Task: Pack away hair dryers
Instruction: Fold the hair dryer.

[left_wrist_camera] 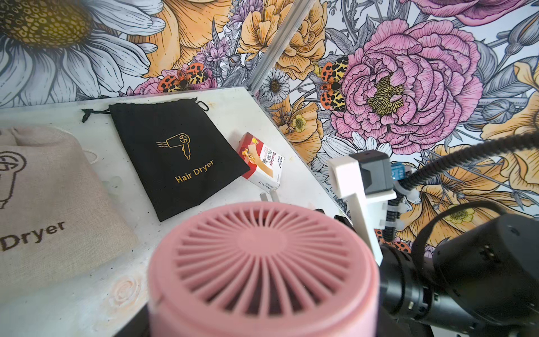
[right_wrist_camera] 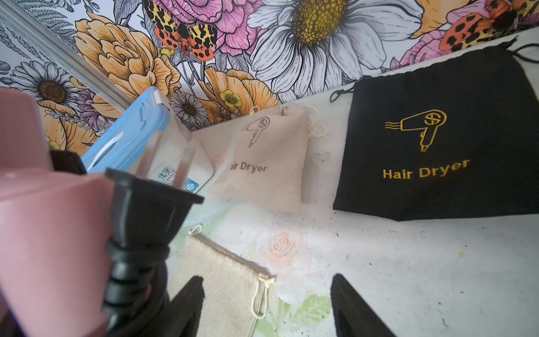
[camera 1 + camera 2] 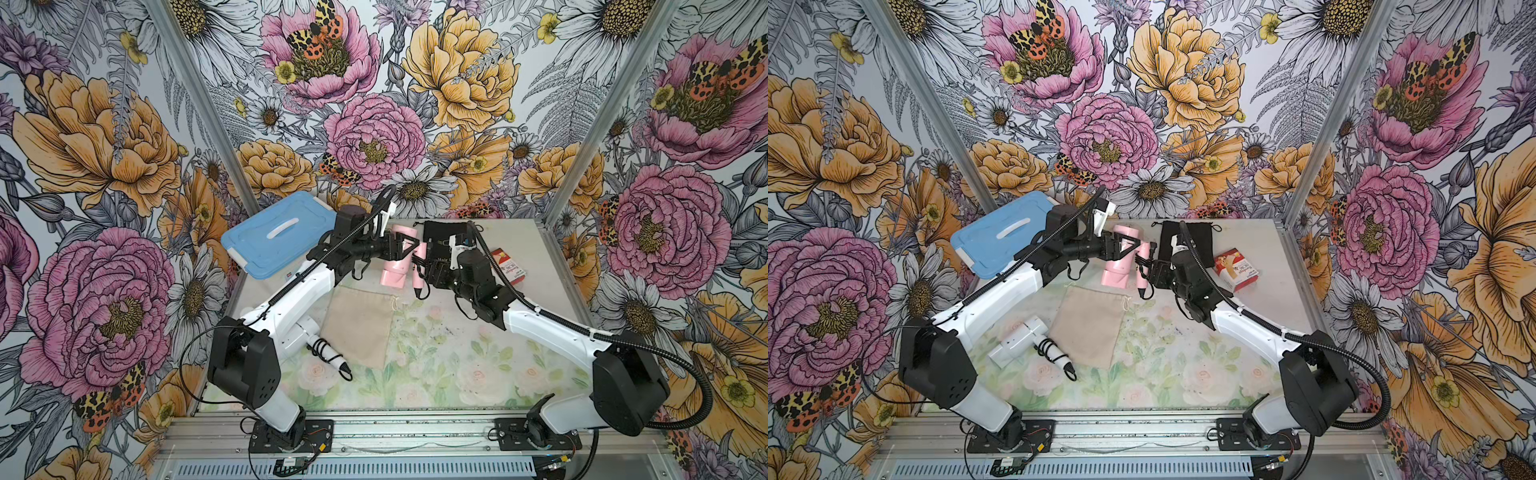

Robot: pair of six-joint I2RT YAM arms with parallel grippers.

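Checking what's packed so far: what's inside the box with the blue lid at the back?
The box has its blue lid on, covering the inside from above. Its translucent wall shows only a printed label; whether anything is inside cannot be told.

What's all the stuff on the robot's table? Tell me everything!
pink hair dryer: 1, pink, held up, middle back
white hair dryer: 1, white, front, by left arm
beige pouches: 2, beige, one in the middle, one at back
black pouch: 1, black, back right
bandage box: 1, red and white, right side
lidded box: 1, blue, back left
left gripper: 1, black, shut on the pink hair dryer
right gripper: 1, black, open beside that dryer
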